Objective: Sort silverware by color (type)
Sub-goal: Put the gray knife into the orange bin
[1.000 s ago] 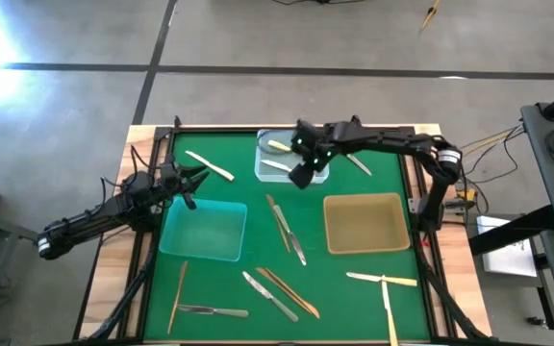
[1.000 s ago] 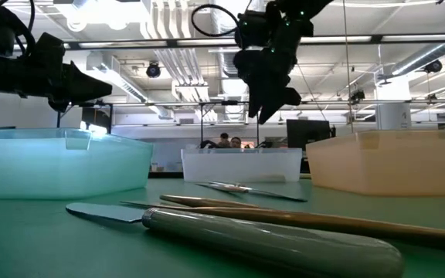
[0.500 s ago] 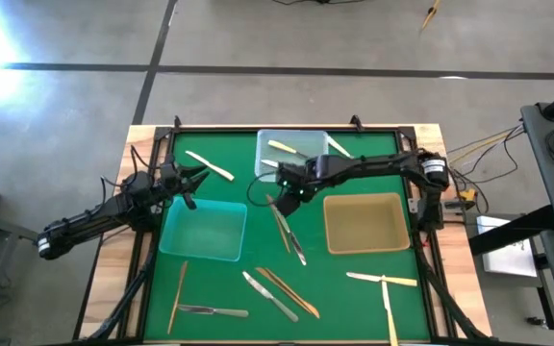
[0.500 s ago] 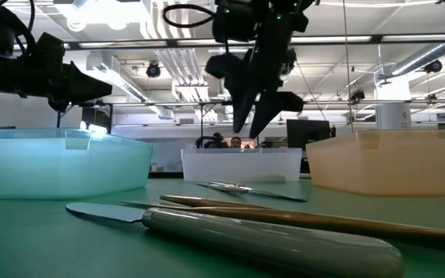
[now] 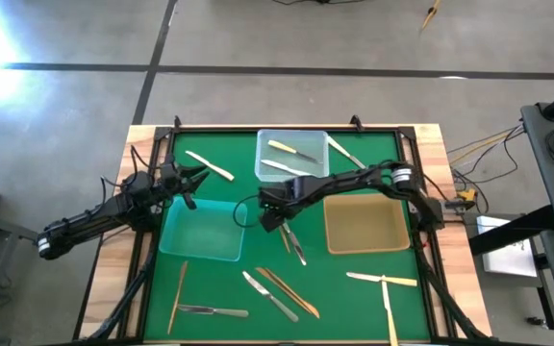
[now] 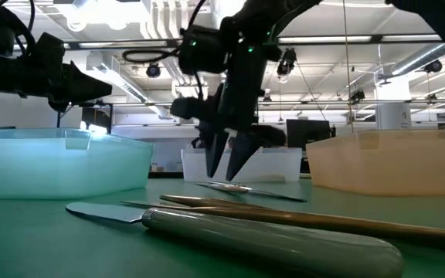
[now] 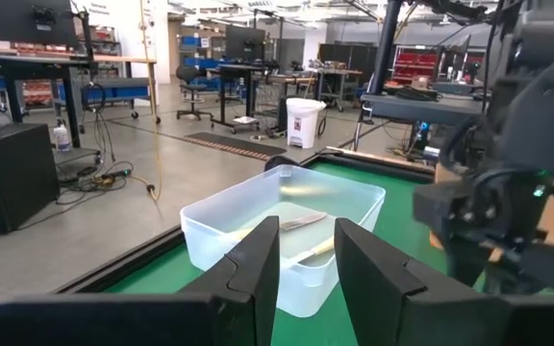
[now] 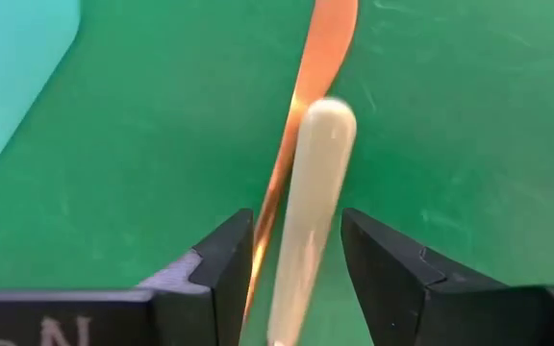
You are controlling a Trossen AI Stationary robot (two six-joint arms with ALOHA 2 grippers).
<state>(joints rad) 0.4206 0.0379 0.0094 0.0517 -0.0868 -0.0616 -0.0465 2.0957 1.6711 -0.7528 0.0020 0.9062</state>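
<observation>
My right gripper (image 5: 271,217) (image 6: 226,168) is open and points down over the table's centre. It hangs just above two utensils lying side by side. In the right wrist view its fingers (image 8: 221,261) stand on either side of a cream-white handle (image 8: 313,183), with a coppery utensil (image 8: 323,43) beside it. Both lie flat on the green mat (image 5: 287,234). My left gripper (image 5: 194,179) (image 7: 306,259) waits open by the left edge, above the teal tray's far corner. Two more cream pieces lie in the clear tray (image 5: 292,154).
A teal tray (image 5: 203,229) sits left of centre and an amber tray (image 5: 365,223) right of centre. Loose utensils lie far left (image 5: 210,165), far right (image 5: 346,152), near left (image 5: 178,293) (image 5: 210,310), near centre (image 5: 275,293) and near right (image 5: 383,280).
My right gripper has left the clear tray, moved toward the near edge and the left, and come down until its fingertips hang just above the two utensils at the table's centre. My left arm has kept still.
</observation>
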